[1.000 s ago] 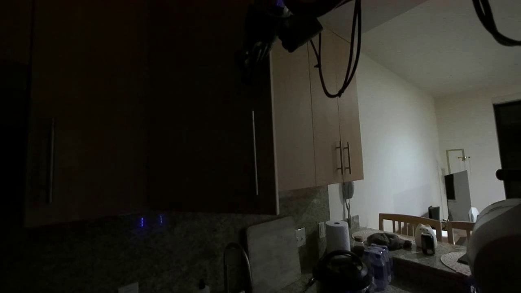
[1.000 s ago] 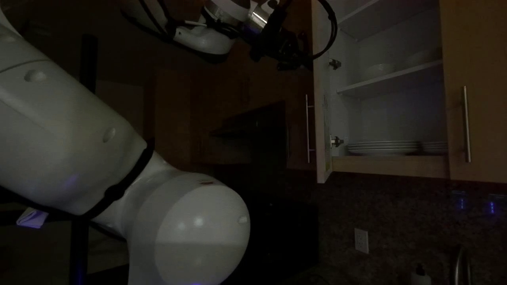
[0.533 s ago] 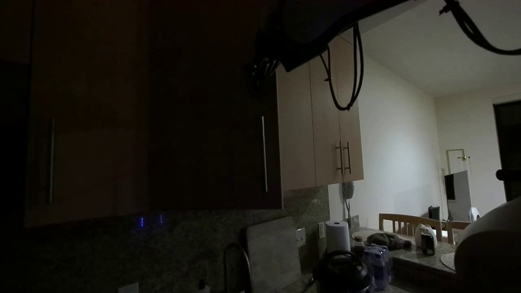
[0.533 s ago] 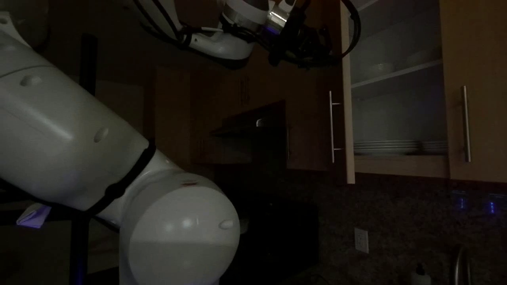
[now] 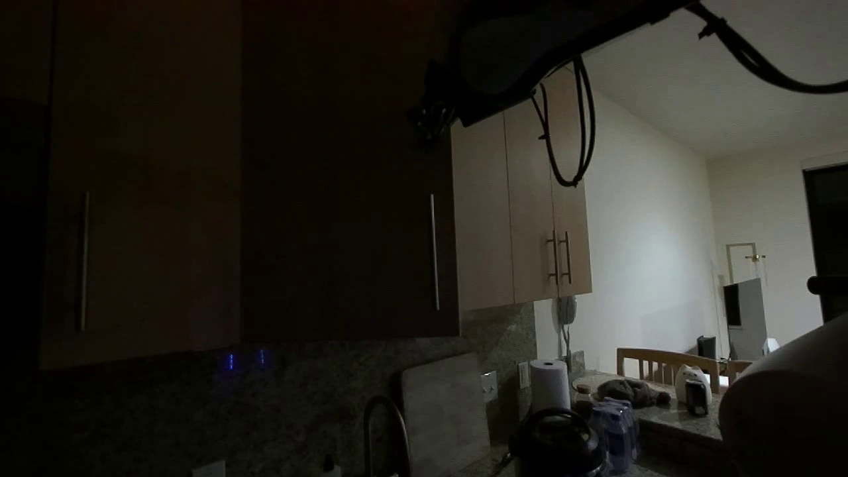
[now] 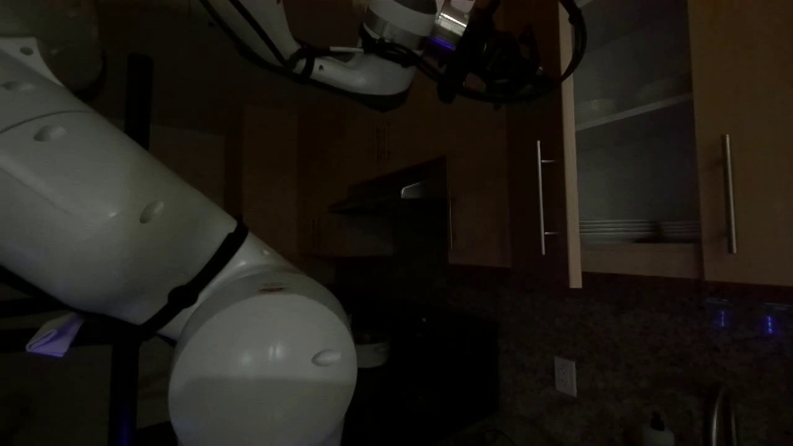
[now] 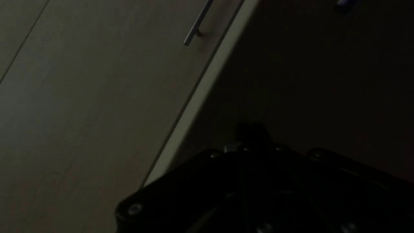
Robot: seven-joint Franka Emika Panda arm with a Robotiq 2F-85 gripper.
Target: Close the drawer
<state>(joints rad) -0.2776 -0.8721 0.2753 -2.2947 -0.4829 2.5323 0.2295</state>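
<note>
Cabinet door (image 5: 348,179) ajar in both exterior views, jutting out before white shelves (image 6: 638,112) with stacked plates (image 6: 610,230); bar handle (image 6: 541,198) upright on its front. My claw (image 7: 251,127) clenched, fingertips together, at the door's dark front near its free edge. Whether touching, I cannot tell.

Rounded white arm (image 6: 105,192), black strap (image 6: 183,297), looped black cables (image 6: 580,37), black end effector (image 7: 251,125), shiny screws (image 7: 135,209)

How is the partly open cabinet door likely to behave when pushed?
The cabinet door should feel stiff, judging by its flat face and thick edge. It probably swings rather than slides, since it stands ajar, angled out from the white shelf.
</note>
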